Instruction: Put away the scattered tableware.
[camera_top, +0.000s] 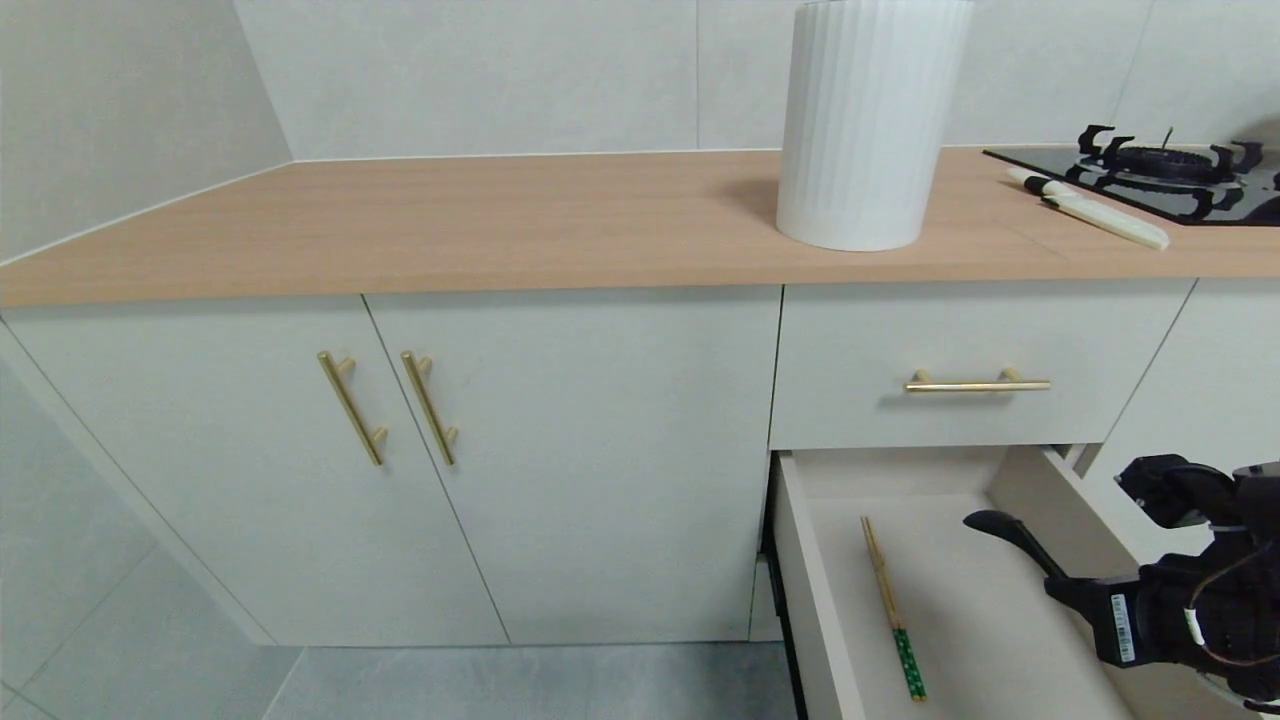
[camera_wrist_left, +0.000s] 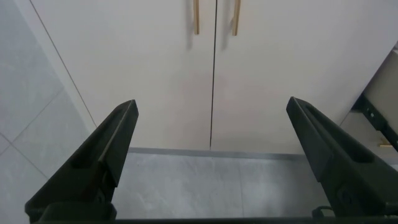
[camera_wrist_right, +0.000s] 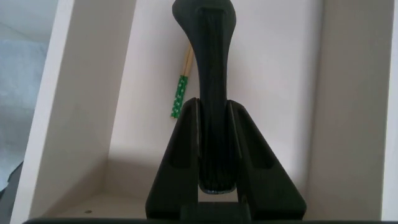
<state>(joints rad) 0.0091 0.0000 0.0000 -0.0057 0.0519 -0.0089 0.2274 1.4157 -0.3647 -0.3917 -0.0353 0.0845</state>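
Note:
The lower drawer (camera_top: 800, 590) stands pulled out, and a pair of wooden chopsticks with green ends (camera_top: 892, 605) lies on its floor. My right gripper (camera_top: 1062, 592) hovers over the right side of the drawer, shut on a black spoon-like utensil (camera_top: 1003, 527) whose rounded end points toward the cabinet. In the right wrist view the gripper (camera_wrist_right: 213, 134) clamps the black utensil (camera_wrist_right: 207, 43), with the chopsticks (camera_wrist_right: 181, 93) beyond it inside the drawer (camera_wrist_right: 81, 99). A white-handled knife (camera_top: 1096, 211) lies on the counter near the stove. My left gripper (camera_wrist_left: 212, 107) is open, low in front of the cabinet doors.
A tall white ribbed container (camera_top: 862, 120) stands on the wooden counter (camera_top: 450, 220). A black gas stove (camera_top: 1165, 172) is at the far right. The upper drawer (camera_top: 977, 384) is closed, as are two cabinet doors with gold handles (camera_top: 390, 405). Grey tiled floor lies below.

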